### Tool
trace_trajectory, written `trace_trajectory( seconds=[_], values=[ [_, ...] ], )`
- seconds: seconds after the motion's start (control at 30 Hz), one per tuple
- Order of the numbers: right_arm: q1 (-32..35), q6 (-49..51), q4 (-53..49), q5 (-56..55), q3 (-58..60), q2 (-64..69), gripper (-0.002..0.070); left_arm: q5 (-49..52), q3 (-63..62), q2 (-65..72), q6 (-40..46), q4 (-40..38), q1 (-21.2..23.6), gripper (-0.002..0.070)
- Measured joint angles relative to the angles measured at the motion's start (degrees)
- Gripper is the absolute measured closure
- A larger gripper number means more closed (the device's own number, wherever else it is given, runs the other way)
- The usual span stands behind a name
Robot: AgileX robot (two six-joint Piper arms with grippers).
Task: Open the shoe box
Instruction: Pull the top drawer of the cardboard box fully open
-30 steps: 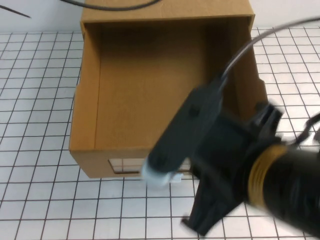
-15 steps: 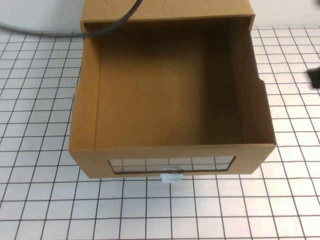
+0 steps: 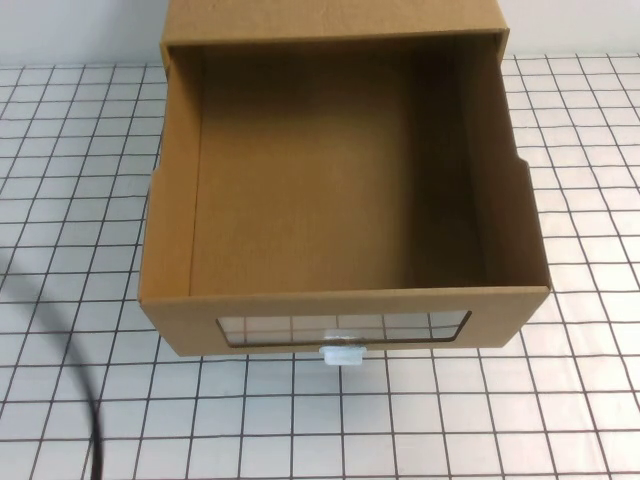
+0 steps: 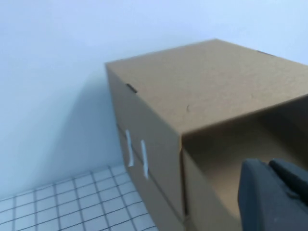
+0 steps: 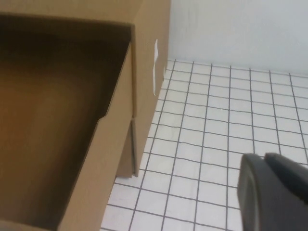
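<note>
Shoe box (image 3: 340, 20), drawer (image 3: 300, 303) drawn out: light, stiff cardboard, judged best taken at the white tab (image 3: 342, 353). The right gripper (image 5: 272, 190), beside the box, is closed and empty; the left gripper (image 4: 274, 190), at the other side, holds nothing.

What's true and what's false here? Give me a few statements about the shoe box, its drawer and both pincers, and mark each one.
1. The shoe box's drawer is pulled out of its sleeve. True.
2. A pair of shoes lies in the drawer. False: the drawer holds nothing.
3. A white pull tab sits just below the window in the drawer's front panel. True.
4. The right pincer grips the pull tab. False: it is shut and clear of the box, off its right side above the grid table.
5. The left pincer shows in the high view. False: only its own wrist camera shows it, near the box's left side.
</note>
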State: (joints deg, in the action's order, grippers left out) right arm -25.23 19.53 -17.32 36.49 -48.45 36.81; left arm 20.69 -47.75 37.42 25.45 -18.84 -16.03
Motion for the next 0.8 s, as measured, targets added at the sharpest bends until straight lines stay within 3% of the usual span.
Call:
trace_trajectory(
  seconds=[0.17,0.4,0.57,0.8],
  values=[
    [0.1,2.5,0.2,-10.4,12.9,-8.2,0.0689,-7.8,19.4,-17.8,0.4,0.0,0.0,0.0677],
    [0.1,3.3,0.7,-19.1,22.8,-14.9,0.0689,-8.4,37.9,-36.2,-0.6,0.0,0.0,0.0677],
    [0.1,3.4,1.1,-19.8,23.8,-15.2,0.0689,-9.6,47.7,-38.0,-0.6,0.0,0.0,0.0677],
    [0.1,3.4,1.4,-20.7,23.9,-15.2,0.0689,-8.8,49.2,-38.0,-0.7,0.0,0.0,0.0677]
  ],
)
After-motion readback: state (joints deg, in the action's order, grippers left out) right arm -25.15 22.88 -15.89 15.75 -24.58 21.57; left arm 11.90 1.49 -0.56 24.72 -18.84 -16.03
